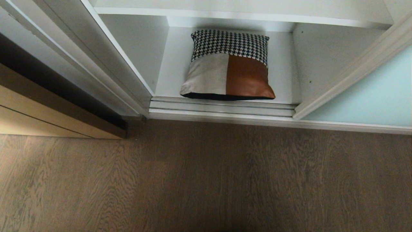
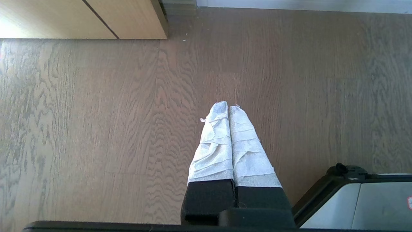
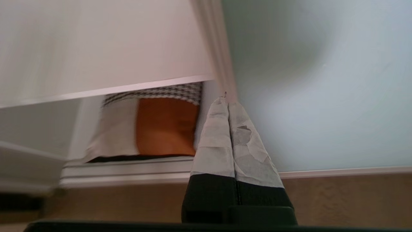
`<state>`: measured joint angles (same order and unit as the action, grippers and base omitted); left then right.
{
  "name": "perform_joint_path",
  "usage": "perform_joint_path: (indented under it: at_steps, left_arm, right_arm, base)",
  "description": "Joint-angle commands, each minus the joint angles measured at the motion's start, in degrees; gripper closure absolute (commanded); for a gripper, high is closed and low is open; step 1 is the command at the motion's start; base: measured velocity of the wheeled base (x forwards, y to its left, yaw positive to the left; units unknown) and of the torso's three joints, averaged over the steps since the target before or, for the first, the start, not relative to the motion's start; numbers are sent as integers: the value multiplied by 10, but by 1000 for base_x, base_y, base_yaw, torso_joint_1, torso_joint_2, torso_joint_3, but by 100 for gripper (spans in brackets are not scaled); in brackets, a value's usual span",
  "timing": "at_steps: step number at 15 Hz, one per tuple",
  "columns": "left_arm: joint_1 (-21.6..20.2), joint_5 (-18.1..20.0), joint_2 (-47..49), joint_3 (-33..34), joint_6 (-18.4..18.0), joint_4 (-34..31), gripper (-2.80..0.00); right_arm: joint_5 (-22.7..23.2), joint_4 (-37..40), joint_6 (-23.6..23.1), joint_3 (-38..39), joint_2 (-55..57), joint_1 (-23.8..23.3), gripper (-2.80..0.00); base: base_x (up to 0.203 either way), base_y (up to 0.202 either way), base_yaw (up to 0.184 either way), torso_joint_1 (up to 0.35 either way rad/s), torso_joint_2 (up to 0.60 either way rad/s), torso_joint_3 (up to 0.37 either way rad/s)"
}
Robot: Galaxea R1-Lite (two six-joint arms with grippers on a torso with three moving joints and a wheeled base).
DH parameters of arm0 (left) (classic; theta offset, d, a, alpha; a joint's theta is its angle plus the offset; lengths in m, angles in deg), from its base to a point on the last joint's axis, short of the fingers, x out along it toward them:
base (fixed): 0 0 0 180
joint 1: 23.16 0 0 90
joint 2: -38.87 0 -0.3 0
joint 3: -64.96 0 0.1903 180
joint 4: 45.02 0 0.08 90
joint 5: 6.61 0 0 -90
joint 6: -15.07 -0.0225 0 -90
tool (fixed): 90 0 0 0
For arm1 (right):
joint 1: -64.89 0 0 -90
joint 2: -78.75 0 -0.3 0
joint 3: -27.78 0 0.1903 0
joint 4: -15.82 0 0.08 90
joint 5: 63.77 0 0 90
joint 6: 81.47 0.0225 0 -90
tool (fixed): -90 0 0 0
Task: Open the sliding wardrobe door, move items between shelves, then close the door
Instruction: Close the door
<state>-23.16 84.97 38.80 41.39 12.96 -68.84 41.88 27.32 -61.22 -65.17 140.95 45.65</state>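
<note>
The sliding wardrobe door (image 1: 373, 93) of pale aqua glass stands slid to the right, leaving the wardrobe open. A square cushion (image 1: 227, 66) with a houndstooth band and beige and rust patches lies on the lowest white shelf (image 1: 173, 71), with another shelf (image 1: 225, 13) above it. Neither arm shows in the head view. My right gripper (image 3: 228, 102) is shut and empty, held over the floor and pointing at the door's frame (image 3: 214, 48) beside the cushion (image 3: 151, 125). My left gripper (image 2: 228, 108) is shut and empty, parked over the wooden floor.
A ridged metal floor track (image 1: 222, 108) runs along the wardrobe's front. A tan wooden panel (image 1: 48, 112) stands at the left. Brown wood floor (image 1: 206, 180) lies in front. Part of my base (image 2: 363, 199) shows beside the left gripper.
</note>
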Motion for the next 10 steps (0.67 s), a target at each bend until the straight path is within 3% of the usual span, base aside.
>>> perform_joint_path:
  at_steps: [1,10]
  left_arm:
    - [0,0,1,0,0,0,0]
    - [0,0,1,0,0,0,0]
  right_arm:
    - [2,-2,-2,3,-7,22,0]
    - [0,-12,-36,-21,59,164,0]
  base:
    - [0,0,0,0,0,0]
    - [0,0,0,0,0,0]
